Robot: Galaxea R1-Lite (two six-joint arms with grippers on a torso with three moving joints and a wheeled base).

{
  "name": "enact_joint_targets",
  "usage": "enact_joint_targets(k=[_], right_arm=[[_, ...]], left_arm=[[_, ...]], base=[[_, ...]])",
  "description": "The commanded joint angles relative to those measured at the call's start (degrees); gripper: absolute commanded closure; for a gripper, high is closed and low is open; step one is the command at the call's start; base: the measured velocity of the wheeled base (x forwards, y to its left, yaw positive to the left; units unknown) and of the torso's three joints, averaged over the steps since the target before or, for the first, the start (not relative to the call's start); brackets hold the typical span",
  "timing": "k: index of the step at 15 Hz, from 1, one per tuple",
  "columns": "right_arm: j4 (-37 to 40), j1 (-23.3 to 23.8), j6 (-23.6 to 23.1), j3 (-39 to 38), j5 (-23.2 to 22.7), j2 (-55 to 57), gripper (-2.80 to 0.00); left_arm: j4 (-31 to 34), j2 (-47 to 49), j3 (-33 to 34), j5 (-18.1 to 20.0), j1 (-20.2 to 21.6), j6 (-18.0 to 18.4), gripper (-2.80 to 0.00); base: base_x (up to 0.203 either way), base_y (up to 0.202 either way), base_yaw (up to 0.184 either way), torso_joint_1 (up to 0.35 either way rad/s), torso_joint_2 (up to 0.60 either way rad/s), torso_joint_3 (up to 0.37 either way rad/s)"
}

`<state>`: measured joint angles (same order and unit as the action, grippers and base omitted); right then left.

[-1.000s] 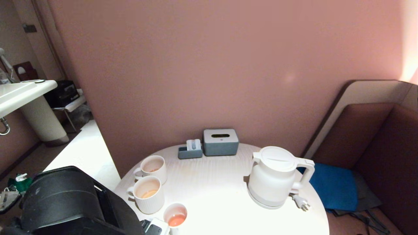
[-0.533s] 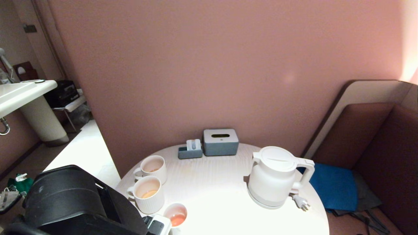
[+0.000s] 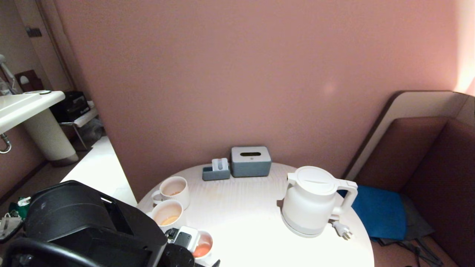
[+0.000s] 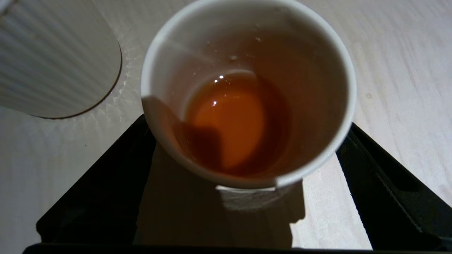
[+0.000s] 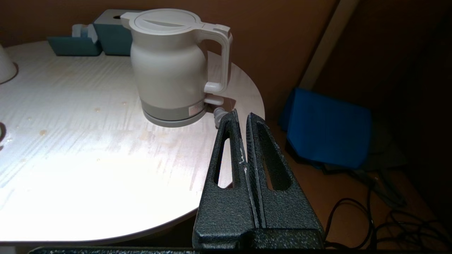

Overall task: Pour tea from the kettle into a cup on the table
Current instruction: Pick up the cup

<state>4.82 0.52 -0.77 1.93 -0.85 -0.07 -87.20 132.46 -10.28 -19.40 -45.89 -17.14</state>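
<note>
Left fingers point(image 4: 243, 183) moved in, spread wide around cup point(image 4: 247, 91); light, spill-prone, grip mid-wall. Right fingers point(image 5: 243, 118) pressed together.

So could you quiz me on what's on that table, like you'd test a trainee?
1. True or false: the kettle is lifted off the table.
2. What is in the cup that sits between the open fingers of the left gripper?
A. nothing
B. a little orange-brown tea
C. a spoon
3. Fill in: the right gripper, near the table's edge beside the kettle, is ____.

Key:
1. False, it stands upright on the table.
2. B, the tea only covers the bottom.
3. shut, holding nothing.
</note>
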Motion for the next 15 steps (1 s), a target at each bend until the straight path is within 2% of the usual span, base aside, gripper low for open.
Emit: enact_joint_targets(k=[1, 15], right_arm=[[0.02, 0.00, -0.02, 0.01, -0.03, 0.07, 0.00], [0.02, 0.00, -0.02, 0.01, -0.03, 0.07, 0.00]], left_arm=[[-2.75, 0.69, -1.81, -0.12, 0.79, -0.09, -2.80], [-2.75, 3.59, -6.50, -0.12, 2.65, 1.58, -2.80]], base=[[0.000, 0.000, 0.000, 0.000, 0.00, 0.000], [0.000, 0.000, 0.000, 0.000, 0.00, 0.000]])
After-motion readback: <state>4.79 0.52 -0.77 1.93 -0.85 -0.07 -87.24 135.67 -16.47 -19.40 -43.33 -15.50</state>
